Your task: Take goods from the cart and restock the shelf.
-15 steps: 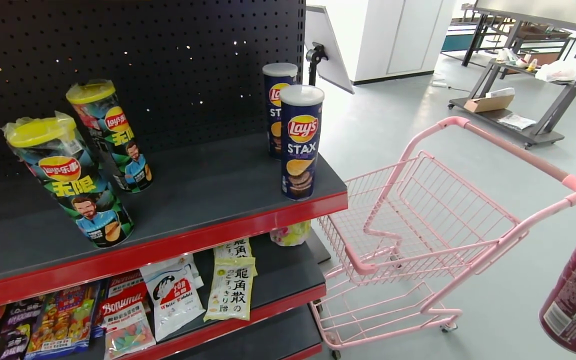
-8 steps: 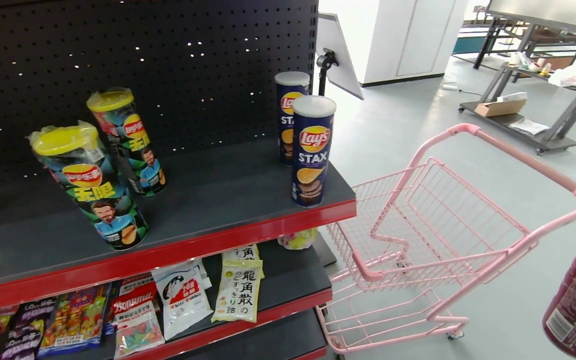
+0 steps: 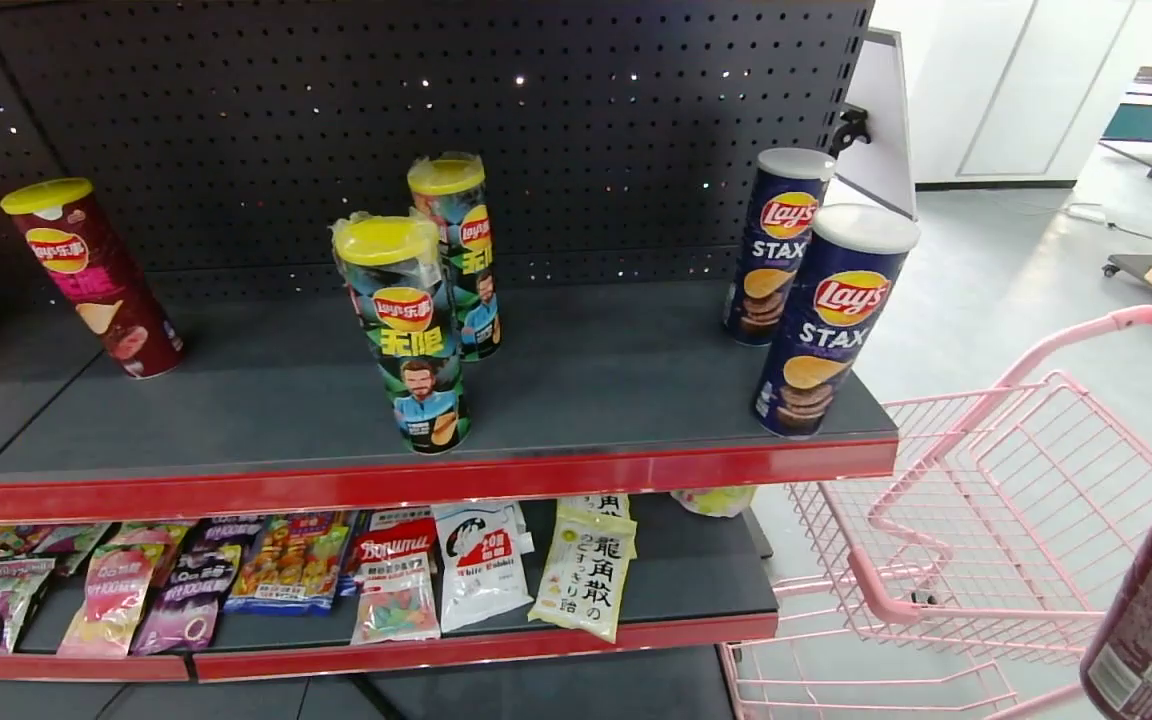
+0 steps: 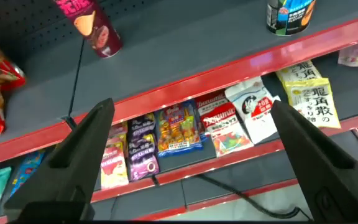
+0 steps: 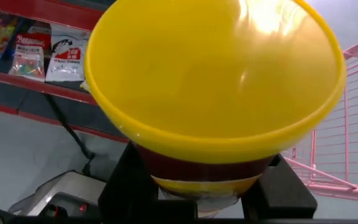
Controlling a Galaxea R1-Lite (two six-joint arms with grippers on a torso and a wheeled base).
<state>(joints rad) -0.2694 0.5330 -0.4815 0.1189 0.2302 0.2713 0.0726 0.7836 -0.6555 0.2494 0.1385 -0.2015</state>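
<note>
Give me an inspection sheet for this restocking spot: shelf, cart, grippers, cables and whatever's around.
Surface: upper shelf, dark, red front edge, free room between cans.
Job's things: maroon can at left, two green cans mid, two blue cans at right, all upright; pink cart beside shelf, no goods seen inside.
Clutter: snack bags lying on lower shelf.
Grippers: left gripper open, empty; right gripper shut on held can with yellow lid.
Cables: black cable below the shelf.
Surroundings: pegboard behind, grey floor.
</note>
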